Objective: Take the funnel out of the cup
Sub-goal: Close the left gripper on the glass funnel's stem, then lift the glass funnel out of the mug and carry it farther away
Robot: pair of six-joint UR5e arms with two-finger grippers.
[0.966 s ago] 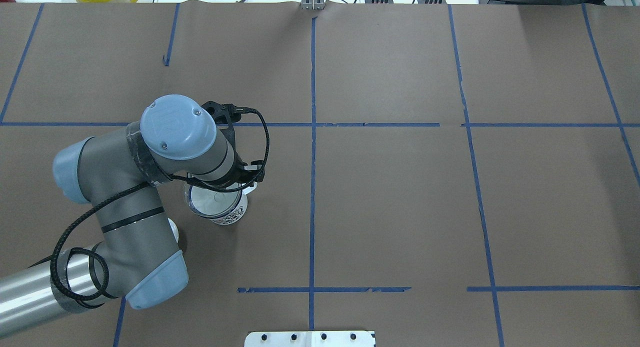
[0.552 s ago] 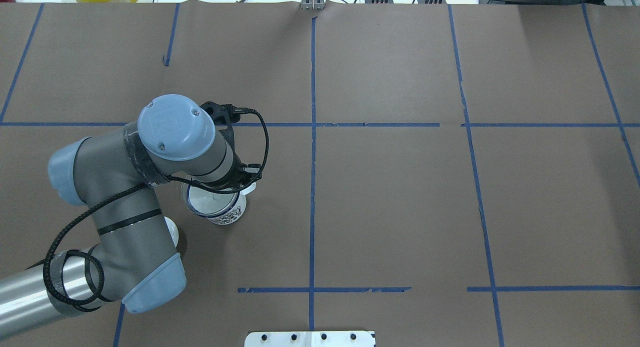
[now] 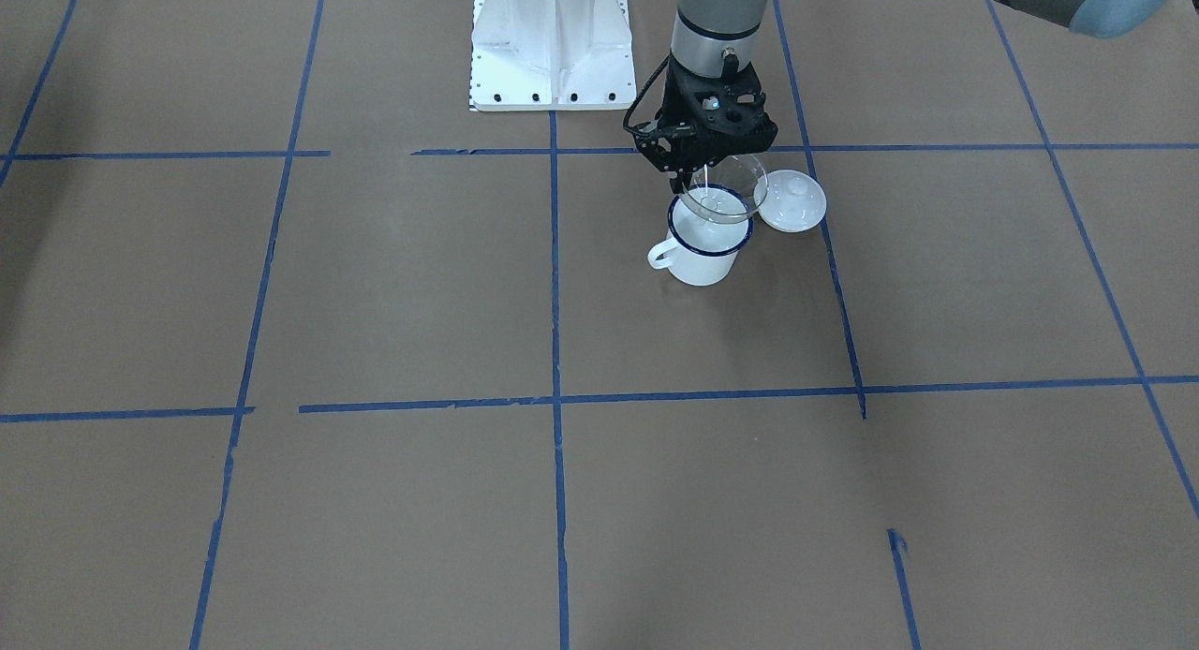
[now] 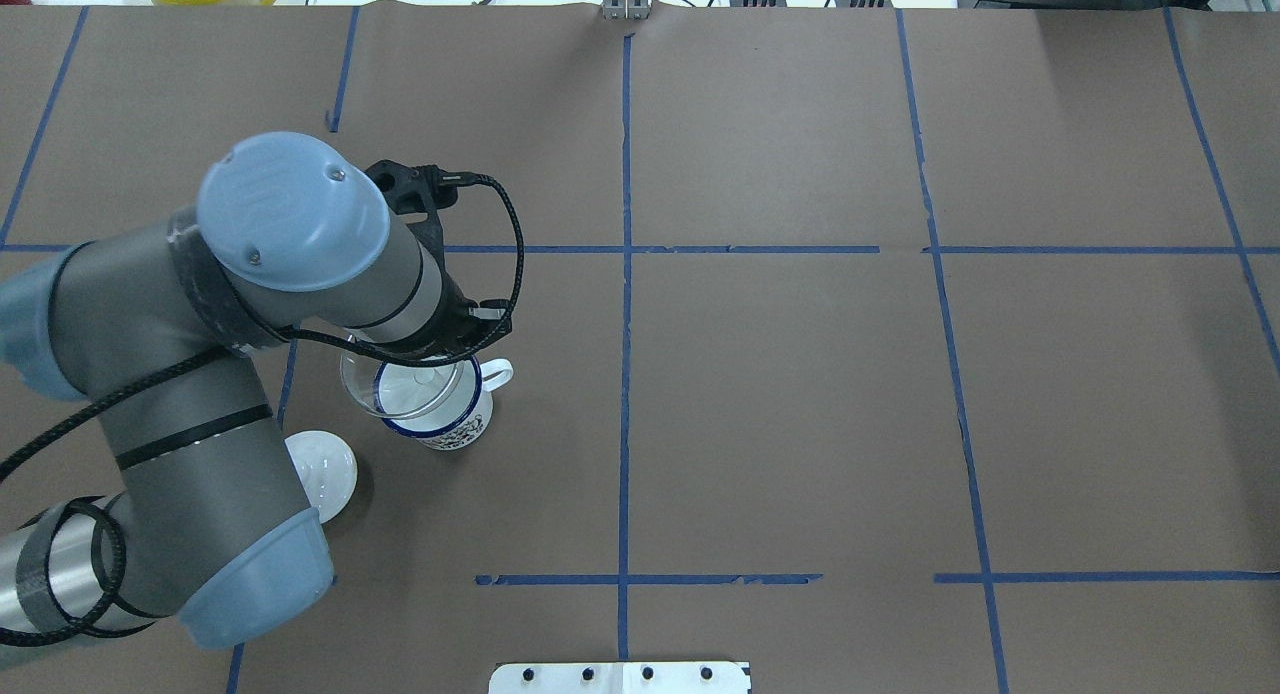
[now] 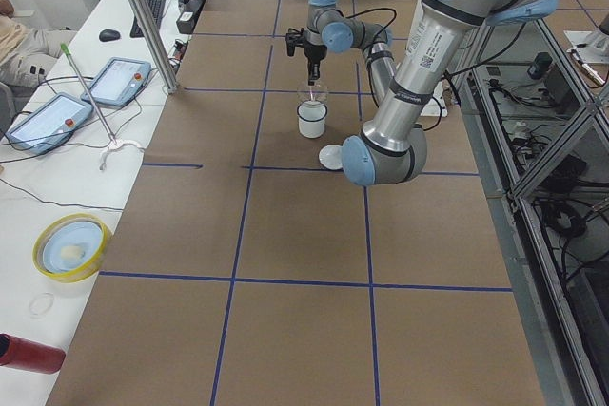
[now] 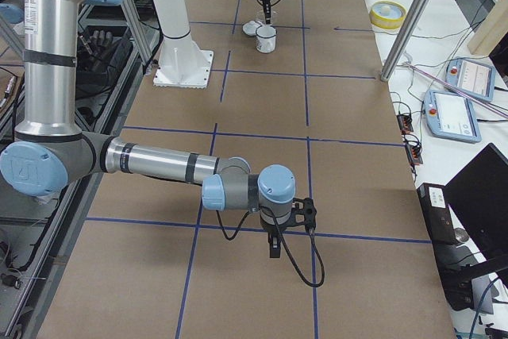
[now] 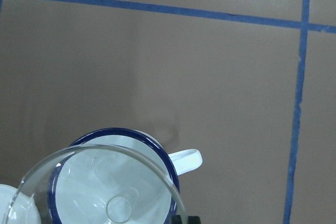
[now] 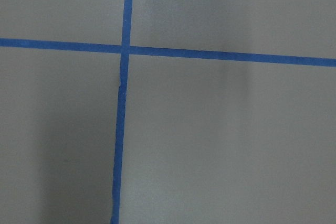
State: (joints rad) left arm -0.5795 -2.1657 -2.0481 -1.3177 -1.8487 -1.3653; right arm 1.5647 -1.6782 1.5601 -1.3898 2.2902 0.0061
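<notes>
Overhead exterior view, lid: a white domed lid [image 4: 325, 469] lies on the tabletop [image 4: 800, 394], to the left of the left tool and on its robot side, apart from the cup and no part of this job.
Funnel: the clear funnel [image 4: 398, 386] hangs tilted just under the left tool. Its wide rim overlaps the mug's mouth and juts past it on the left. From the front-facing view the rim stands clear above the mug's blue edge. The tilt looks like the result of being held by one side only.
Left tool: the left tool [image 3: 690, 180] points straight down, its fingers pressed together on the funnel's rim at the right-hand side. A grip at the edge suits a thin see-through cone that has nothing else to hold.
Cup: the white cup [image 4: 455, 429] stands upright on the tabletop right below the left tool, its handle turned away to the right. Nothing holds it down, so I judge a straight upward pull is what keeps it from tipping.
Spout: whether the narrow spout is fully out of the mug I cannot tell.
Right tool: the right tool [image 6: 274, 245] hovers over bare tabletop well away to the right. Whether it is spread or pressed together cannot be told.
</notes>
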